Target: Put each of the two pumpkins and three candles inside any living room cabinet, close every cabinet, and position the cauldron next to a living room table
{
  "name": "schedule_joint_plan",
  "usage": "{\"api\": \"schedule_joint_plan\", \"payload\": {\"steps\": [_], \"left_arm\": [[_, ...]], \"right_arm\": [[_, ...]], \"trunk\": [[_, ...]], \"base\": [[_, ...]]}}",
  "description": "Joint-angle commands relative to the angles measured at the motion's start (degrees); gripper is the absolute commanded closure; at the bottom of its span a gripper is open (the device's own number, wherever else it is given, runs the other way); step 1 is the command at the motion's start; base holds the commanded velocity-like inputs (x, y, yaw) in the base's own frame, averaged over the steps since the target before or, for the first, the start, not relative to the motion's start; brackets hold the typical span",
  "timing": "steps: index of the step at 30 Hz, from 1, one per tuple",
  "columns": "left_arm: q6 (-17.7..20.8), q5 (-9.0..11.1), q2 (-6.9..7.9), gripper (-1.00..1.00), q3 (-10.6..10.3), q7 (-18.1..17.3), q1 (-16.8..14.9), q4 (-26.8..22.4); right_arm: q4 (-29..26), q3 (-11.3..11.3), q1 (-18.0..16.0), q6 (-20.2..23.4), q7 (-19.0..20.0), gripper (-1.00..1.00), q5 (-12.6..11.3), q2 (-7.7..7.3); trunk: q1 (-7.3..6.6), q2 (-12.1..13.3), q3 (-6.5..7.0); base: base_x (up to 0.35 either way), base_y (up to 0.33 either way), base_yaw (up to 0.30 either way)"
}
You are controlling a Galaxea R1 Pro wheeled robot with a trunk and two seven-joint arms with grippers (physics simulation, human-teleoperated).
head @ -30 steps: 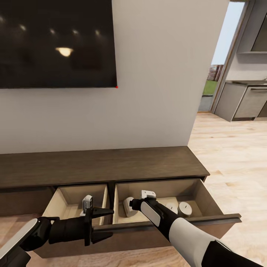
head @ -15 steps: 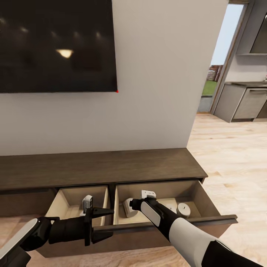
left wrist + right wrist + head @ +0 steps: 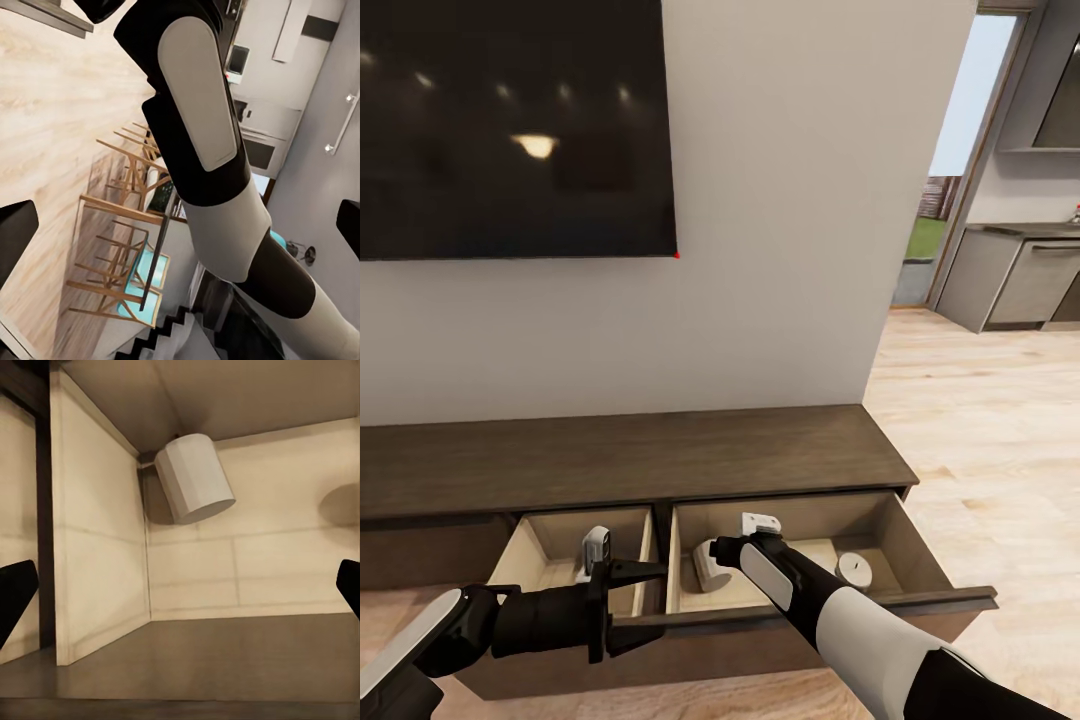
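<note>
The cabinet point(image 3: 630, 455), a long low dark-brown unit under the wall TV point(image 3: 510, 125), has two beige-lined drawers pulled out side by side. The right arm reaches into the right drawer point(image 3: 905, 535), and the right gripper point(image 3: 712, 549) hangs inside it near its left wall; in the right wrist view its two dark fingertips point(image 3: 15, 592) sit far apart at the frame edges, so it is spread wide and holds nothing. Just ahead of that gripper, one candle point(image 3: 193, 478) rests in the drawer's corner, against the side wall. Another candle point(image 3: 855, 568) stands upright further to the gripper's right in the same drawer, well apart from it. The left gripper point(image 3: 650, 572) hovers over the left drawer point(image 3: 540, 545), at its front edge; its dark tips point(image 3: 13, 232) likewise stand wide apart, empty.
</note>
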Motion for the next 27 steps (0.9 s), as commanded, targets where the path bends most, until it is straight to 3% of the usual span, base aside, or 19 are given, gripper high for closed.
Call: {"api": "schedule_joint_plan", "payload": {"steps": [1,13,22,27], "left_arm": [[-0.04,0.61,0.04,-1.0,-0.05,0.51,-0.05,-0.02],[-0.03,0.61,0.04,-1.0,-0.05,0.51,-0.05,-0.02],[-0.06,0.61,-0.04,-1.0,-0.05,0.51,-0.05,-0.02],[-0.05,0.61,-0.05,-1.0,-0.05,0.54,-0.05,-0.02]], "right_arm": [[-0.08,0.39,-0.07,0.1,-0.43,-1.0,-0.39,-0.04],[-0.07,0.37,-0.07,0.1,-0.43,-1.0,-0.4,-0.06],[-0.04,0.37,-0.07,0.08,-0.43,-1.0,-0.4,-0.1],[-0.05,0.37,-0.07,0.1,-0.43,-1.0,-0.38,-0.12]], "trunk": [[-0.01,-0.03,-0.05],[-0.01,-0.03,-0.05],[-1.98,3.58,1.56],[-3.08,5.59,2.46]], "base": [[0.0,0.0,0.0],[0.0,0.0,0.0],[-0.008,0.0,0.0],[-0.191,0.0,0.0]]}}
